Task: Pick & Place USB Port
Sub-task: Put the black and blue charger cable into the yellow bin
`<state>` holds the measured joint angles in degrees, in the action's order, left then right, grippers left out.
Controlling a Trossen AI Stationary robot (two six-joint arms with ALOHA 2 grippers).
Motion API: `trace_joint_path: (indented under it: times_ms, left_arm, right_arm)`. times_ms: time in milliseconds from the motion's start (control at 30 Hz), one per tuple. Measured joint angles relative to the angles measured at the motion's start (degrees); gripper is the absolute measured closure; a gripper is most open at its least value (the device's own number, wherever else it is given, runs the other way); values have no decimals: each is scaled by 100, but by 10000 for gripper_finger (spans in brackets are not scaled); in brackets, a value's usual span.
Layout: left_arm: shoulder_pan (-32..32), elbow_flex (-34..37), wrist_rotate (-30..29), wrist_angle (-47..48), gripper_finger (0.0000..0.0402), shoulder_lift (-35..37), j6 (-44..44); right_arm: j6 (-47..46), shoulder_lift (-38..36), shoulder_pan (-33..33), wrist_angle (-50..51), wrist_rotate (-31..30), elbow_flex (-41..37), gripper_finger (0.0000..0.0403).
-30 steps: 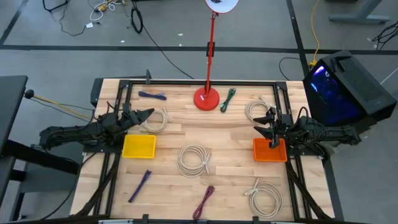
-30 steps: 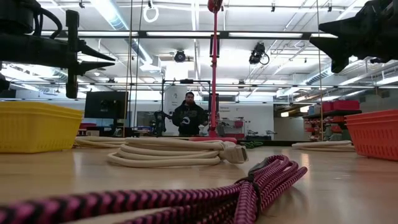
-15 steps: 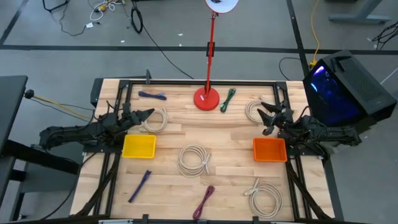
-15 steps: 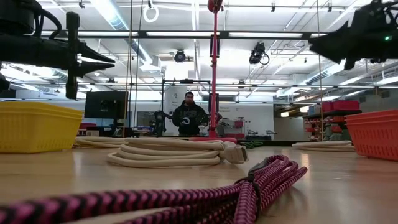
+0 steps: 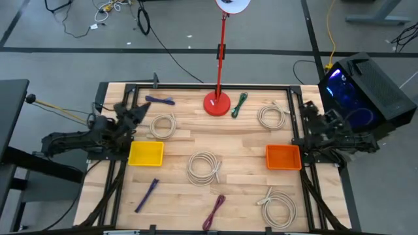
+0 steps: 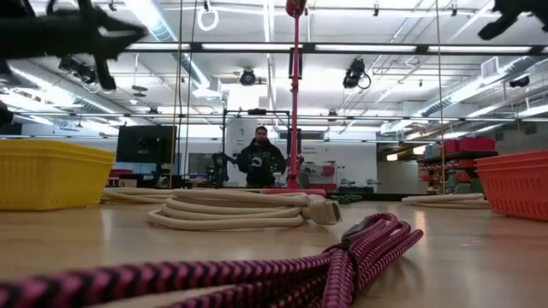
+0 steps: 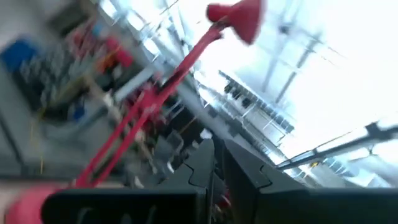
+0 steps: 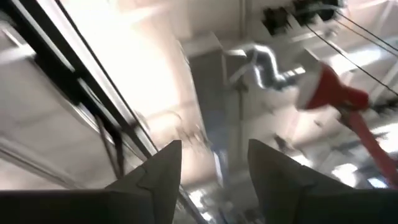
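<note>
Several coiled USB cables lie flat on the wooden table: white ones (image 5: pixel 163 125) (image 5: pixel 204 166) (image 5: pixel 271 116) (image 5: pixel 277 203), a blue one (image 5: pixel 160 100), a purple one (image 5: pixel 147 194), a magenta one (image 5: pixel 214 212) and a green one (image 5: pixel 240 104). My left gripper (image 5: pixel 138 111) is raised at the table's left edge beside the yellow bin (image 5: pixel 145 153). It is tipped upward, shut and holding nothing (image 7: pixel 214 177). My right gripper (image 5: pixel 305 114) is raised at the right edge past the orange bin (image 5: pixel 283 157). It points up toward the ceiling, open, with nothing between its fingers (image 8: pixel 214 152).
A red lamp stands on its round base (image 5: pixel 217 103) at the table's far middle, its pole rising over the table. A black frame rail (image 5: pixel 209 85) runs around the table top. In the low view a person (image 6: pixel 260 161) stands in the room beyond the far edge.
Both grippers have risen and tipped upward. My right gripper has drawn back from above the orange bin toward the table's right edge, staying open. My left gripper has pulled back a little toward the left edge and rolled. No cable has moved.
</note>
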<state>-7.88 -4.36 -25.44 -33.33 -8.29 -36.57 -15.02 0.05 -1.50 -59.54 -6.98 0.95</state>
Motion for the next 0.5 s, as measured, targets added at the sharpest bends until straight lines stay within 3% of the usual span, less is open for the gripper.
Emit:
trace_joint_path:
  times_ms: [167,300,400,500]
  left_arm:
    - [-4,-759,413,647,365,-123,874]
    - [-2,-2004,262,2030,365,-591,1631]
    - [-2,-3325,-286,3394,365,-1206,2552]
    - [-57,-4642,-1321,5025,365,-1984,3148]
  right_arm:
    - [-48,306,0,-482,185,92,215]
    - [51,1106,0,-661,-374,668,215]
    - [442,1929,7,-610,-502,1417,215]
    - [1106,2710,5,-319,-674,2285,215]
